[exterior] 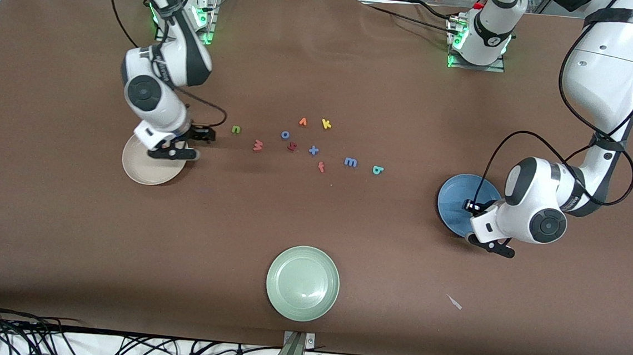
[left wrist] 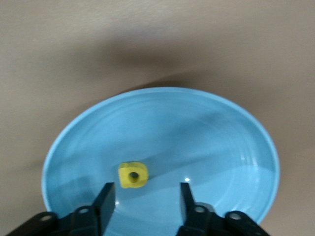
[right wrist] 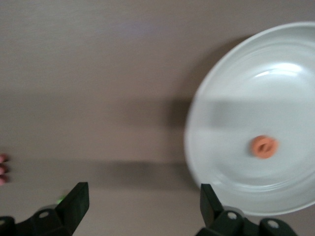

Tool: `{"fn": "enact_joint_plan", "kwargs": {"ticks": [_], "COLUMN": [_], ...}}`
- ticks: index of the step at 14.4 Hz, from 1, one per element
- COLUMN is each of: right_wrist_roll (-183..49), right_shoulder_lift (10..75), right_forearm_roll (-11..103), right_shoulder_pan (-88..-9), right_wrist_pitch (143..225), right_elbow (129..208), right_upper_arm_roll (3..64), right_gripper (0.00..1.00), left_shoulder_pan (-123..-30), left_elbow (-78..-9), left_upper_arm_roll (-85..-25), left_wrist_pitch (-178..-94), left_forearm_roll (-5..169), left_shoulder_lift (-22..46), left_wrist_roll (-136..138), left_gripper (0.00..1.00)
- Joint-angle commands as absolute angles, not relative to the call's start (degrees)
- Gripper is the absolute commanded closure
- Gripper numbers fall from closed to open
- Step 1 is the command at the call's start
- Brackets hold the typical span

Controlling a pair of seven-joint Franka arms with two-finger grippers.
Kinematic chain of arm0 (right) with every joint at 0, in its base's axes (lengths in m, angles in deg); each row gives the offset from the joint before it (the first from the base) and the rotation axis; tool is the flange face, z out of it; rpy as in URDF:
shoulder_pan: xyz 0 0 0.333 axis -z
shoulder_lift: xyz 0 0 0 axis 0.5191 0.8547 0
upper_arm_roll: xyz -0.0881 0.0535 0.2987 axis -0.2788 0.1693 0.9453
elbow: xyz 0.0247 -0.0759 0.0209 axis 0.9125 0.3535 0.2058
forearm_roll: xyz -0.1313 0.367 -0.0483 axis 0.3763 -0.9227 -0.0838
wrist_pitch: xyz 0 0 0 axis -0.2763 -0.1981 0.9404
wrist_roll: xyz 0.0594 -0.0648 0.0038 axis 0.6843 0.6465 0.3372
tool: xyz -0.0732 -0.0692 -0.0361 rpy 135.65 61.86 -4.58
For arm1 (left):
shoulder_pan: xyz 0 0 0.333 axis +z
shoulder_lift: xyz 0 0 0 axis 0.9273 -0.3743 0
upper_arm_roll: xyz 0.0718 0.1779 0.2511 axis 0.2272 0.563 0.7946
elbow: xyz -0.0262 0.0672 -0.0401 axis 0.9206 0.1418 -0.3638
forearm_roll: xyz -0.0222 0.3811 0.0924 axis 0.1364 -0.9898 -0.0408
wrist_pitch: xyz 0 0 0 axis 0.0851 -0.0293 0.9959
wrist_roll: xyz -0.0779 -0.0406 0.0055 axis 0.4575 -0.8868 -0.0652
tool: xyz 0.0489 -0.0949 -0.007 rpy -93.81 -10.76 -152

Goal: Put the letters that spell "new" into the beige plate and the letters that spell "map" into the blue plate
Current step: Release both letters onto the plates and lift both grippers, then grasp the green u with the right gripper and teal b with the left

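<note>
My left hand [left wrist: 143,204] hangs low over the blue plate [left wrist: 221,142], fingers parted and gripping nothing; the yellow "a" [left wrist: 133,175] lies flat in the plate just ahead of my fingertips. My right hand [right wrist: 142,206] is spread wide and empty, over the desk [exterior: 66,249] at the rim of the beige plate [right wrist: 231,113], and the orange "e" [right wrist: 265,146] rests inside that plate, off to one side of the hand. Out past the right hand, on the bare desk, sit the green "n" [exterior: 235,129] and the pinkish-red "w" [exterior: 258,146]; toward my left hand lie the blue "m" [exterior: 350,161] and the teal "p" [exterior: 378,170], both outside the plates.
</note>
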State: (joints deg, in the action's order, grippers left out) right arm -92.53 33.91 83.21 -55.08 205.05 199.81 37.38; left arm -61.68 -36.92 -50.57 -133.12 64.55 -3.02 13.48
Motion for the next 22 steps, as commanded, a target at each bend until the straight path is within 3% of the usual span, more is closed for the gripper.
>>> {"fn": "enact_joint_plan", "kwargs": {"ticks": [1,5,9,13,17,22], "right_wrist_roll": [-99.4,-102.3,-107.4,-107.0,-106.8,-106.4], "right_shoulder_lift": [32.0,32.0,34.1,36.3,38.5,38.5], "right_forearm_roll": [82.9,83.0,83.0,83.3,83.4,83.3], "right_shoulder_pan": [-54.8,-55.0,-55.3,-55.3,-55.2,-55.2], "right_wrist_pitch": [204.9,211.3,213.6,215.1,217.9,218.0], "right_elbow": [201.3,205.8,206.5,206.4,206.3,206.3], "right_upper_arm_roll": [41.9,44.0,46.8,46.8,46.8,46.8], "right_gripper": [0.00,0.00,0.00,0.01,0.08,0.40], "left_shoulder_pan": [-62.7,-63.4,-68.4,-73.6,-75.0,-75.1], "left_elbow": [-36.6,-37.0,-37.0,-37.6,-45.1,-49.7], "left_upper_arm_roll": [-53.4,-60.4,-62.1,-62.1,-62.2,-62.4], "left_wrist_pitch": [-129.0,-128.4,-129.6,-135.2,-147.9,-153.7], "left_forearm_roll": [63.9,63.9,64.2,64.2,63.5,63.5], "left_shoulder_lift": [-0.5,-0.5,-1.0,-2.3,-1.6,0.0], "left_wrist_roll": [7.3,-12.3,-29.2,-49.0,-65.1,-76.1], "left_gripper": [0.00,0.00,0.00,0.00,0.00,0.00]}}
